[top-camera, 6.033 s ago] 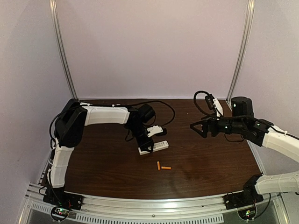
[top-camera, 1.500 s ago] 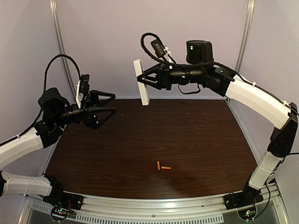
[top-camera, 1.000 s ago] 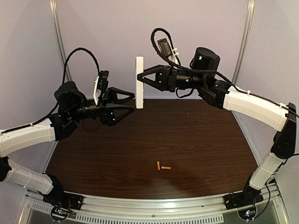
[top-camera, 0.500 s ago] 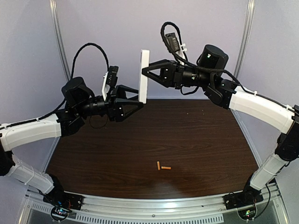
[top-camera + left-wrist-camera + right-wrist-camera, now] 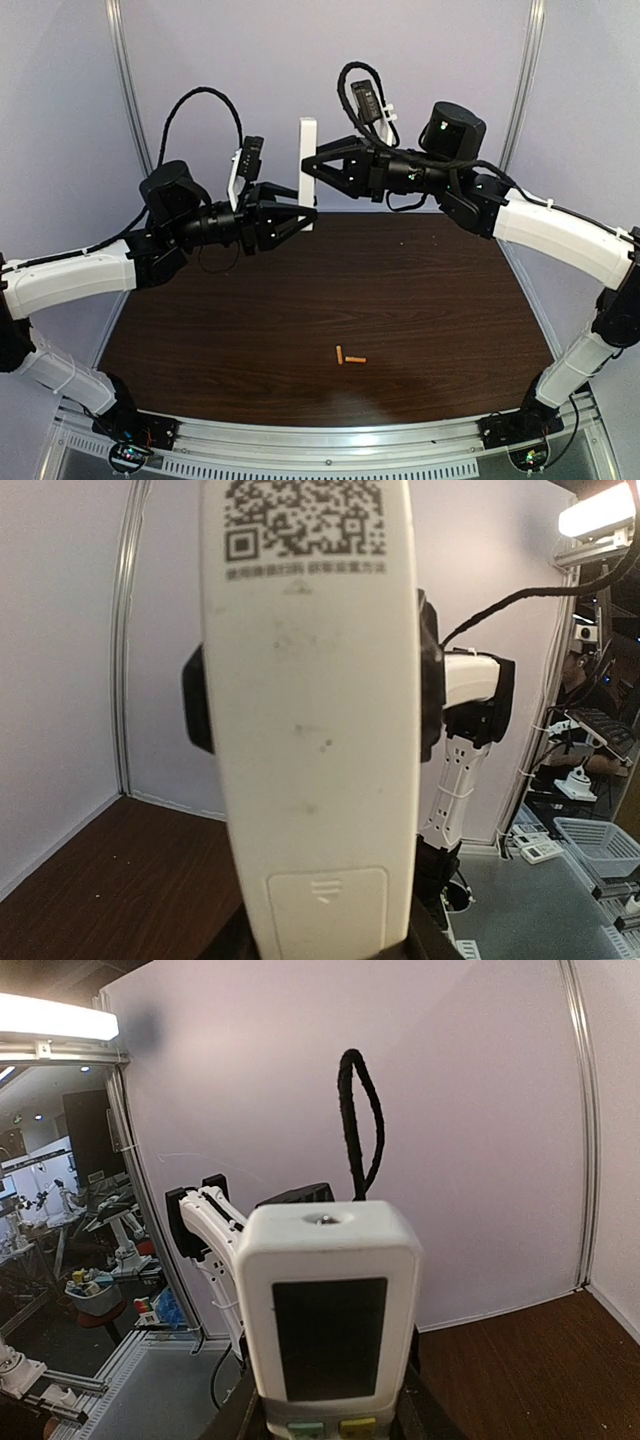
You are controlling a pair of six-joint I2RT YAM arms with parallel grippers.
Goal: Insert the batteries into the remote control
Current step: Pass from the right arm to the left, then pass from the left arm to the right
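Note:
The white remote control hangs upright in the air above the back of the table. My right gripper is shut on its middle from the right. My left gripper comes in from the left and is shut on its lower end. The left wrist view shows the remote control's back, with a QR code and a closed battery cover, between that gripper's fingers. The right wrist view shows its front with a dark screen, gripped by the right gripper. Two orange batteries lie on the table near the front.
The dark wooden table is walled by pale purple panels with aluminium posts at the back corners. Black cables loop above both wrists. Both arms reach across the rear half of the workspace.
My left gripper moved right to the remote control's lower end and its jaws narrowed onto it. The right gripper kept holding the remote control upright, shifting it slightly.

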